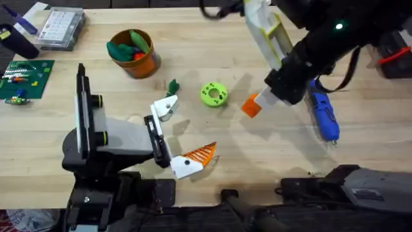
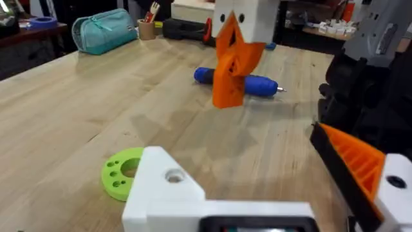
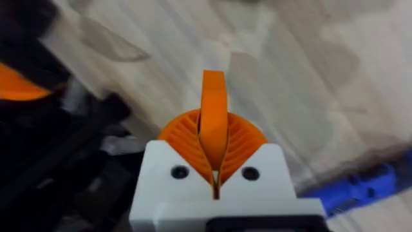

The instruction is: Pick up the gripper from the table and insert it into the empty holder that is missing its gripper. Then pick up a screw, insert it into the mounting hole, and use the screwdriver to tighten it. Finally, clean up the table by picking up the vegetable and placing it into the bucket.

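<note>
My right gripper (image 1: 261, 102) is shut on the orange ribbed gripper (image 1: 250, 106), holding it above the table right of centre. In the right wrist view the gripper (image 3: 214, 96) sticks out from between the closed pads (image 3: 187, 132). The left arm's jaw unit (image 1: 183, 132) stands open: one side is the bare white holder (image 1: 166, 106) with its dark hole (image 2: 174, 175), the other carries an orange finger (image 1: 198, 154). The blue screwdriver (image 1: 324, 113) lies at the right. The tiny dark green vegetable (image 1: 172, 86) lies beside the holder. The orange bucket (image 1: 133, 53) stands at the back left.
A lime-green ring (image 1: 214, 94) lies between the holder and the held gripper, also seen as the ring (image 2: 122, 173) near the holder. A clear plastic box (image 1: 61, 27) and a green board (image 1: 26, 77) sit at the far left. Toy pieces fill the bucket.
</note>
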{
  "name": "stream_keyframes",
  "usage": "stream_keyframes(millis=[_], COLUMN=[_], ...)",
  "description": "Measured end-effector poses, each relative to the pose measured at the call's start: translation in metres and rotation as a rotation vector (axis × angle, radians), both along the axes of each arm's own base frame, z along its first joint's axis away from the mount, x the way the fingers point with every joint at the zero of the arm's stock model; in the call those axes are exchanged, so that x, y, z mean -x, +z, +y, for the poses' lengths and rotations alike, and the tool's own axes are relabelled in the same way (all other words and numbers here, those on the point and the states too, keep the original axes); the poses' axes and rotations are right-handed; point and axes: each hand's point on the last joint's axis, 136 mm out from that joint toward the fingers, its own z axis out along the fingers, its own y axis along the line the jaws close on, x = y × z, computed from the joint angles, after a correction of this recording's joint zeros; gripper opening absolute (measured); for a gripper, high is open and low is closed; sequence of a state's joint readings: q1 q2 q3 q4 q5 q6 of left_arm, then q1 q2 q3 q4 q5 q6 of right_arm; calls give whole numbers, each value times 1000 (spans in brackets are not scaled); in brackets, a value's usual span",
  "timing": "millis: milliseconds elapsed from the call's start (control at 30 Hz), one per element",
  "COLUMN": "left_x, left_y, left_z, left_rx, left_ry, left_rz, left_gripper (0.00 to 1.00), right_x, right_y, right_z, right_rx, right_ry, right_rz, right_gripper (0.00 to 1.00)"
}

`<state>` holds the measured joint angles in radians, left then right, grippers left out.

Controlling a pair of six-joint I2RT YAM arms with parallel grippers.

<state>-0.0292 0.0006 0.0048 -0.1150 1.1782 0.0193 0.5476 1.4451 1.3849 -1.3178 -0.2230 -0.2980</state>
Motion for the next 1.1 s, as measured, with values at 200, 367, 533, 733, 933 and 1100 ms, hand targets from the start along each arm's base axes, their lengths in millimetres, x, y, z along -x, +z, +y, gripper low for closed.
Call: stream_keyframes(millis=[200,367,533,733,933,1100], left_x=[0,0,0,0,0,0], left_y=[0,0,0,0,0,0], left_z=[0,0,0,0,0,0], left_rx=[0,0,0,0,0,0], left_ry=[0,0,0,0,0,0], left_rz=[0,0,1,1,1,1], left_gripper=[990,990,990,990,990,990], right_x=[19,23,27,27,10,10], right_y=[16,29,36,43,61,100], right_z=[28,48,57,61,53,31], right_rx=[-177,-299,-354,-409,-484,-609], right_ry=[-90,-115,-117,-146,-216,-254], right_rz=[135,201,237,281,213,47], right_gripper=[8,8,8,8,8,8])
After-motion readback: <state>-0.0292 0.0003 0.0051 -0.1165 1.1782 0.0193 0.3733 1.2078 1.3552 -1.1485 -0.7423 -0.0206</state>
